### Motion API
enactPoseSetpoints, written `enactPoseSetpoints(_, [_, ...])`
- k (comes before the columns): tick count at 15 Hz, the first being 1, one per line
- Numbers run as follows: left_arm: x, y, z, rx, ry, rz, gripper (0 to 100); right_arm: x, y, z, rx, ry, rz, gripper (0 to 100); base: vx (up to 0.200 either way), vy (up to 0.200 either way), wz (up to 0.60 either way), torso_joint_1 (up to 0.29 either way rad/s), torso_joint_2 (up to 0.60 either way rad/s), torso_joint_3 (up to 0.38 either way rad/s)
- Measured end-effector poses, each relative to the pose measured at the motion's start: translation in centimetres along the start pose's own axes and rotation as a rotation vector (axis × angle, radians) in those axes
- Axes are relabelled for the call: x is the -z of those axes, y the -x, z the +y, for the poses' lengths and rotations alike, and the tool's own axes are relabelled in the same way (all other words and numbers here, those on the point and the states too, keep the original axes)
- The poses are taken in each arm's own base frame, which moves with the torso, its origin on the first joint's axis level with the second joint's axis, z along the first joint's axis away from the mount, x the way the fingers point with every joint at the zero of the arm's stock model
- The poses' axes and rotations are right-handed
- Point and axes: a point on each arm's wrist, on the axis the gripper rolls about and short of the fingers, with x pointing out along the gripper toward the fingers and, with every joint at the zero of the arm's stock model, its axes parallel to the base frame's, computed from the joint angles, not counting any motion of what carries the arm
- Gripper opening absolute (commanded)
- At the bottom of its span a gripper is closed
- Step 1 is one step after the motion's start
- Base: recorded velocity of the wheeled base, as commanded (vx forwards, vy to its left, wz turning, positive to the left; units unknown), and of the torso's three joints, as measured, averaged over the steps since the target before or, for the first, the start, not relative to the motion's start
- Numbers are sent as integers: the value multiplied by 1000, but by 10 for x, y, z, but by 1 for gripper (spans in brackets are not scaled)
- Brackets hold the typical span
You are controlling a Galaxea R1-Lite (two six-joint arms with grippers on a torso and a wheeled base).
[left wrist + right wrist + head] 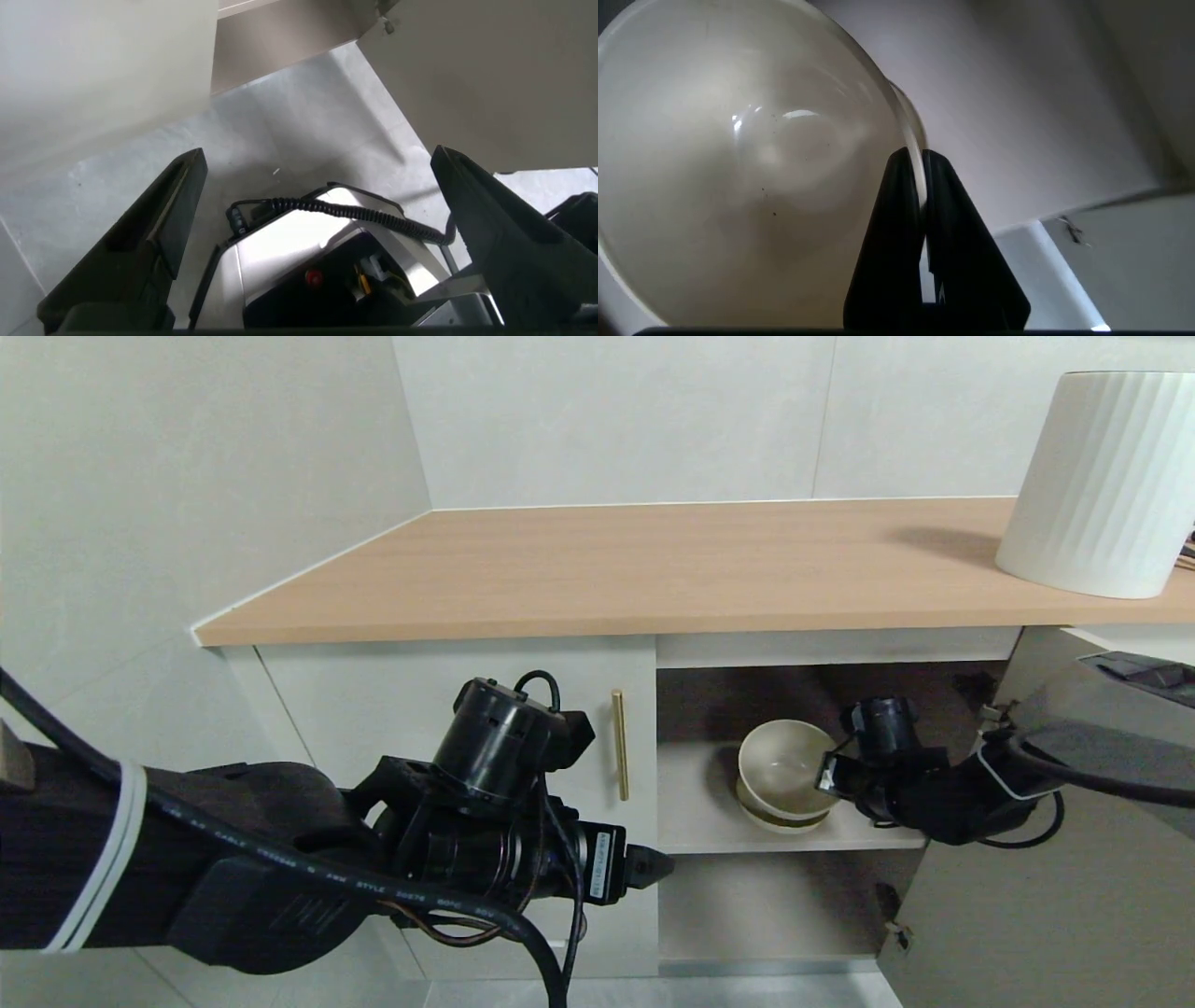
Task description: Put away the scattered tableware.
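1. Pale tiled walls met in a corner behind a wooden countertop. A white ribbed cylinder stood at the countertop's right end.
2. Below the countertop, the cabinet's left door was closed, with a gold handle upright at its inner edge. The right door stood swung open.
3. The cream bowl sat inside the open compartment on the shelf. It was tilted, mouth towards me, and rested on a second dish beneath it.
4. My right gripper was inside that compartment, at the bowl's right side. Its fingers were clenched on the bowl's rim, one inside the wall and one outside.
5. My left gripper hovered in front of the closed left door, just below the handle, touching nothing.
6. Its fingers were spread wide with nothing between them. Grey floor lay beyond them.
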Motion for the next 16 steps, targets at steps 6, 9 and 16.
enactPoseSetpoints(6, [0, 0, 0, 0, 0, 1, 100, 7, -20, 0, 22, -9, 3, 0, 0, 0, 0, 0, 0, 0])
enactPoseSetpoints(9, [0, 0, 0, 0, 0, 1, 100, 9, -23, -1, 23, -8, 6, 0, 0, 0, 0, 0, 0, 0])
enactPoseSetpoints(16, [0, 0, 0, -2, 0, 0, 100, 13, -20, -1, 19, -3, 23, 100, 0, 0, 0, 0, 0, 0])
